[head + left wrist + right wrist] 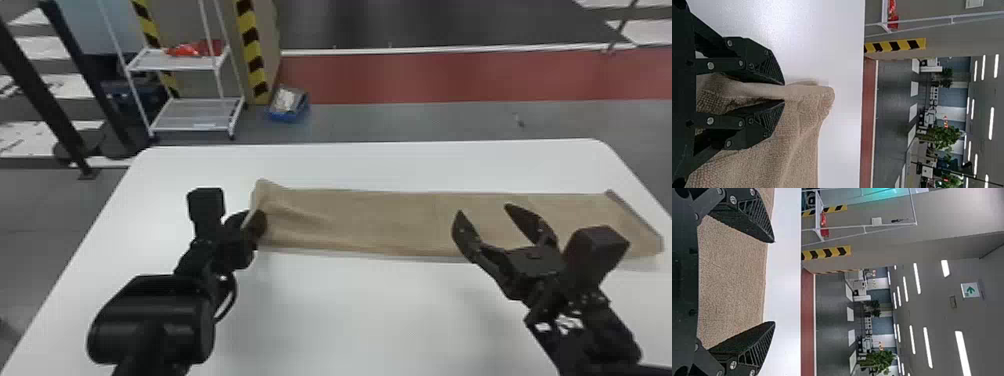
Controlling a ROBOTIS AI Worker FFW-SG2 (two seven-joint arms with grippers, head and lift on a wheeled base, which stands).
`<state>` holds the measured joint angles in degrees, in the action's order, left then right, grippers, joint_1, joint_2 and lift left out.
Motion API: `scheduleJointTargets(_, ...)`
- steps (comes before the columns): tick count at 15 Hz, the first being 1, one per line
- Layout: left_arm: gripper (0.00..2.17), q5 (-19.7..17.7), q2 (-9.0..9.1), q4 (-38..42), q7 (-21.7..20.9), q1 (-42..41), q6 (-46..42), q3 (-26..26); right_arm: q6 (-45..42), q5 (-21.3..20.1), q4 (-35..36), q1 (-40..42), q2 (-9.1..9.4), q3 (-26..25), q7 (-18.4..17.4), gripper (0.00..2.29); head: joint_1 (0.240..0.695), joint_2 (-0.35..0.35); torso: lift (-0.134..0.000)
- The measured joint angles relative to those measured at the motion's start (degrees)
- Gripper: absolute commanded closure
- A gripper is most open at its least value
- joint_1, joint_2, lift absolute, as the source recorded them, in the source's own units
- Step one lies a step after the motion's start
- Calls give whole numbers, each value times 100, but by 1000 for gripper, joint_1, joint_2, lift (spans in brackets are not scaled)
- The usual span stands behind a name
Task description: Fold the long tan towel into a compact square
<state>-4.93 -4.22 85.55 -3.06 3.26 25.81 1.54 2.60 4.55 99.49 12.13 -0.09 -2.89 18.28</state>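
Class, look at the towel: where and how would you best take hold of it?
Probably the towel is best gripped at its left end, coming from the robot's left, fingers either side of the raised ridge: cloth standing up can be pinched, while the middle lies flat.

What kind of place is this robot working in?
Probably a workshop or lab: beyond the white table are yellow-and-black hazard tape, an open white rack and a red floor strip.

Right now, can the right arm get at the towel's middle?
Probably yes: the right gripper hangs over the towel near its middle, jaws apart, nothing visibly between; the left gripper grips the left end.
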Motion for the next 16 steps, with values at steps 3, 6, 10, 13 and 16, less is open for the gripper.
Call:
scheduleJointTargets(3,1669,14,22,109,52,-17,183,12,0,10,0,7,0,6,0,151,695,67,-123)
scheduleJointTargets(6,1669,-147,38,726,150,-220,318,76,0,-2,-25,-48,0,6,-11,151,695,70,-123)
scheduleJointTargets(10,1669,-492,54,1795,149,-257,1354,93,0,-190,-306,-350,0,-4,-62,151,695,53,-123)
scheduleJointTargets(13,1669,-763,70,2622,160,-166,2348,147,-13,-395,-742,-674,0,-10,-71,255,695,31,-123)
scheduleJointTargets(16,1669,-1410,50,3621,157,-181,3721,604,-122,-554,-1184,-901,-11,-3,23,1754,695,34,-123)
